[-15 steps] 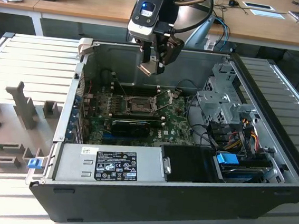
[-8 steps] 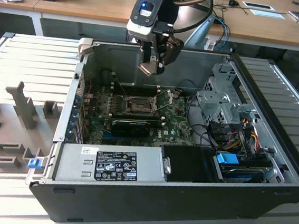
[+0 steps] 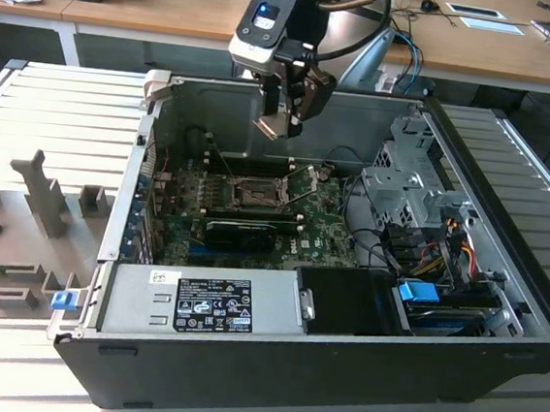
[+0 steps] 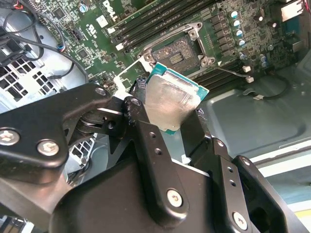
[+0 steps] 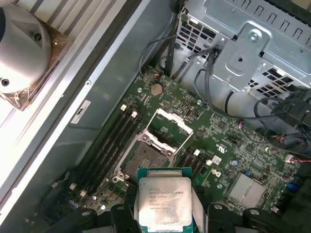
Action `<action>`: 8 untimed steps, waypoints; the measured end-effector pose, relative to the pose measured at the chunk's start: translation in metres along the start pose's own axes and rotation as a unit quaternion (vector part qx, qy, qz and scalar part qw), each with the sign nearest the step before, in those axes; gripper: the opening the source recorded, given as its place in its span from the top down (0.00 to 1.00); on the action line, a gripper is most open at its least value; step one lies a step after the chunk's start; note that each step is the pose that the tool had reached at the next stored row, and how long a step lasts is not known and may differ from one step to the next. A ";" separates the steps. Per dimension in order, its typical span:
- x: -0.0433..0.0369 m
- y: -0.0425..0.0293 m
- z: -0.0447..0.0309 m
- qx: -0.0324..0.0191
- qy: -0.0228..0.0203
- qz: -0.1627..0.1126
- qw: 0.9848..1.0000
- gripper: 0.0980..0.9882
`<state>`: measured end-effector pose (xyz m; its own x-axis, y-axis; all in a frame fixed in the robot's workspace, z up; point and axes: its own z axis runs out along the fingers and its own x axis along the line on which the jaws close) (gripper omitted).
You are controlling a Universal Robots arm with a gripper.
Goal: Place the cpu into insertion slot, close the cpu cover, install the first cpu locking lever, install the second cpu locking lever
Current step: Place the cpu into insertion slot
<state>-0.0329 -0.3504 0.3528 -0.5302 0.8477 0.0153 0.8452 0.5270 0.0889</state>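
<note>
At the exterior view's left, grey fixtures (image 3: 42, 198) stand on the slatted table (image 3: 61, 98). Inside the open case (image 3: 240, 368), the gripper (image 3: 285, 121) grasps the cpu (image 3: 267, 127), held clear of the uncovered insertion slot (image 3: 253, 196). In the second wrist view, its fingers (image 4: 146, 131) hide the cpu's lower edge. A drive cage (image 3: 404, 184) is at the right, and wooden desks (image 3: 128, 12) are far behind.

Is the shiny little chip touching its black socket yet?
Apart. In the exterior view the gripper holds the cpu up above the insertion slot, with a clear gap between them.
</note>
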 end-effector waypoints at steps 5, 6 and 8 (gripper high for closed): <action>0.0000 0.0000 0.0001 0.000 -0.001 0.010 1.000 0.52; 0.0000 0.0000 0.0001 0.000 -0.001 0.013 1.000 0.52; 0.0000 0.0000 0.0002 0.000 -0.002 0.018 1.000 0.52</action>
<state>-0.0329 -0.3505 0.3526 -0.5000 0.8659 0.0153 0.8633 0.4969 0.0889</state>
